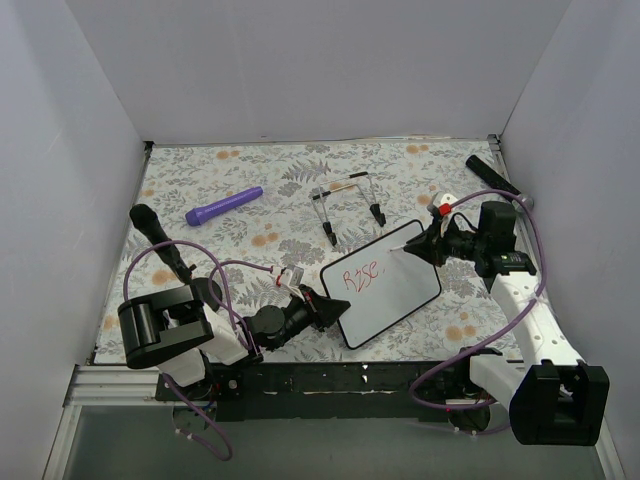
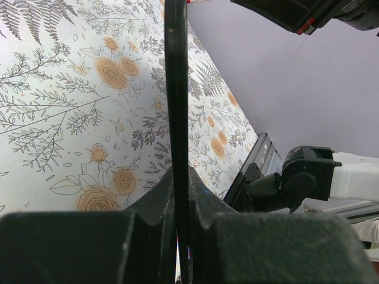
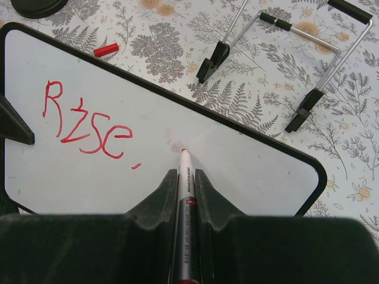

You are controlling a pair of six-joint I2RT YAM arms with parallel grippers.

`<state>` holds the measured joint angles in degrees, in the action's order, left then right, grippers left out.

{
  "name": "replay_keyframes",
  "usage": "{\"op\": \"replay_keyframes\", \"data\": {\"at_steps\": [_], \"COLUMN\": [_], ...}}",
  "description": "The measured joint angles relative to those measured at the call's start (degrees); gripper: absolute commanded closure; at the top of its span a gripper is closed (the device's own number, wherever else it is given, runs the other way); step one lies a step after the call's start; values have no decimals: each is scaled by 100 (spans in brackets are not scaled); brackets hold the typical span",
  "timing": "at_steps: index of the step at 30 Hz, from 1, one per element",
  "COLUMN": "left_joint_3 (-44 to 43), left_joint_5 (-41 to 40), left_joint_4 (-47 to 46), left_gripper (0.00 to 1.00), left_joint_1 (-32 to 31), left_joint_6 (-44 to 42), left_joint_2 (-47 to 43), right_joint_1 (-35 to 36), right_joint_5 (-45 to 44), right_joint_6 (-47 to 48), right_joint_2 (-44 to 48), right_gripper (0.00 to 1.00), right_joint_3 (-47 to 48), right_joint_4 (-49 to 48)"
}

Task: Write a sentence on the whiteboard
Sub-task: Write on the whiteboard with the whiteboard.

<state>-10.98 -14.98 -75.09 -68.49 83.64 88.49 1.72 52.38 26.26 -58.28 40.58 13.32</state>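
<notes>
The whiteboard [image 1: 385, 290] sits at the near middle of the floral-papered bench [image 1: 200, 180], turned on a diagonal between the two arms. The left gripper [image 1: 325, 305] has its jaws pinching the board's left edge; in the left wrist view the thin black rim runs edge-on between the two fingers. The right gripper [image 3: 186, 174] reaches in from the right, jaws pinching a red marker pen [image 3: 185, 195] whose tip points at the board just right of the writing; whether it touches cannot be told. The sentence [image 3: 86, 121] so far reads "Rise" in red on the board's left half, with a short red dash [image 3: 136, 166] just after it. A small red cap [image 3: 106, 49] lies just beyond the board's far edge. The silver wire stand [image 1: 348, 205] stands just beyond the board, and a purple marker [image 1: 224, 206] lies at far left.
</notes>
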Motion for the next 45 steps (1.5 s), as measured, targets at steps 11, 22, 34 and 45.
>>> {"op": "replay_keyframes", "data": {"at_steps": [11,22,34,45], "left_joint_3": [0,0,0,0], "left_joint_5": [-7,-22,-42,-37], "left_joint_4": [0,4,13,4], "left_gripper": [100,100,100,100], "left_joint_1": [2,4,7,4], "left_joint_6": [76,125,170,155], "left_joint_2": [22,26,26,35], "right_joint_1": [166,184,186,212], "right_joint_5": [-4,179,98,-306], "right_joint_6": [-39,437,699,599], "right_joint_2": [-57,-109,-120,92], "right_gripper": [99,99,99,99], "right_joint_3": [0,0,2,20], "right_joint_4": [-85,378,780,776]}}
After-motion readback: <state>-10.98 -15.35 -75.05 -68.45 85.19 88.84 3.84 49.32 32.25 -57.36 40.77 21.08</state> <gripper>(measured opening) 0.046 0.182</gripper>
